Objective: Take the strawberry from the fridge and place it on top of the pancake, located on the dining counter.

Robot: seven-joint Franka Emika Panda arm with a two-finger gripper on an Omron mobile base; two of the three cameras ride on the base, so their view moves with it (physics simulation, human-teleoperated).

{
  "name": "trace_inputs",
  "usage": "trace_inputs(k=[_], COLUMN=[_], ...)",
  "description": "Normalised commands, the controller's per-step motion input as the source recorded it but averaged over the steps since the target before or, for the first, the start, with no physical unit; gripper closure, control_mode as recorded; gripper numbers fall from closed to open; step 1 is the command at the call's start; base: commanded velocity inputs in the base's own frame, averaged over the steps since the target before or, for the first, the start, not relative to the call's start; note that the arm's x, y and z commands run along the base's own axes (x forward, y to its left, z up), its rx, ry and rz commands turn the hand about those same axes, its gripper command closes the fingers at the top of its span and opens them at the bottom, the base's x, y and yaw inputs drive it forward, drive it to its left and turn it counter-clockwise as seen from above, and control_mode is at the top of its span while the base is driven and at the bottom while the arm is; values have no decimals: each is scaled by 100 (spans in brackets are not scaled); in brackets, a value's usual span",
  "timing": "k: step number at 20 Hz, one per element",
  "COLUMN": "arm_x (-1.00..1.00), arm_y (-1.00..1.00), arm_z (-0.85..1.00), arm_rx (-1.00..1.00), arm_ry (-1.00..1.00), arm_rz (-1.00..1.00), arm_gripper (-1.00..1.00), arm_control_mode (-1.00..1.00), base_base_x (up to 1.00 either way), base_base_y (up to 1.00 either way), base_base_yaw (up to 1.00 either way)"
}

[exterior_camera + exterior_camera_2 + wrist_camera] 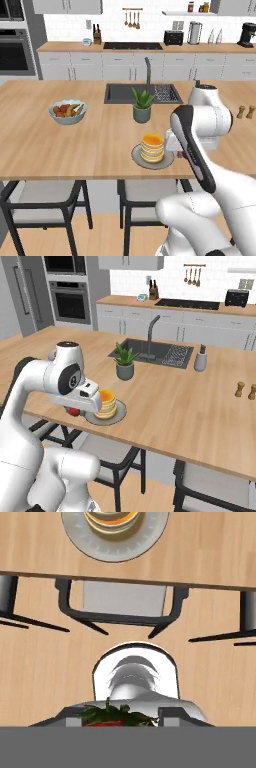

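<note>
Gripper (116, 721): clamped on red, leafy-topped strawberry (111, 717), near counter's (45, 145) near edge. Pancake (152, 147): round golden stack, syrup-topped, on flat grey plate (139, 157), light wood.

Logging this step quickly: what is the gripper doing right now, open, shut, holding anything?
Gripper: shut on the strawberry, whose green top and red flesh show between the fingertips, short of the pancake.

We are in a home kitchen: a wooden dining counter (45, 145) with an inset sink (120, 93) and stools (42, 200) beneath, white cabinets (125, 65) carrying a cooktop (132, 46), wall ovens (70, 301), a toaster (173, 37), a knife block (97, 36) and hanging utensils (131, 19).
</note>
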Motion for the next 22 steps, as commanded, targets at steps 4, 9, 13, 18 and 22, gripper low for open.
trace_inputs(k=[4, 9, 13, 18, 22], arm_x=[81, 50, 72, 66, 65], arm_y=[-5, -3, 0, 0, 0], arm_z=[-2, -2, -12, -21, -37], arm_rx=[0, 0, 0, 0, 0], arm_ry=[10, 0, 3, 3, 3], arm_rz=[0, 0, 0, 0, 0], arm_gripper=[100, 100, 100, 100, 100], arm_control_mode=[-100, -100, -100, -100, -100], base_base_x=[0, 0, 0, 0, 0], base_base_y=[0, 0, 0, 0, 0], base_base_yaw=[0, 0, 0, 0, 0])
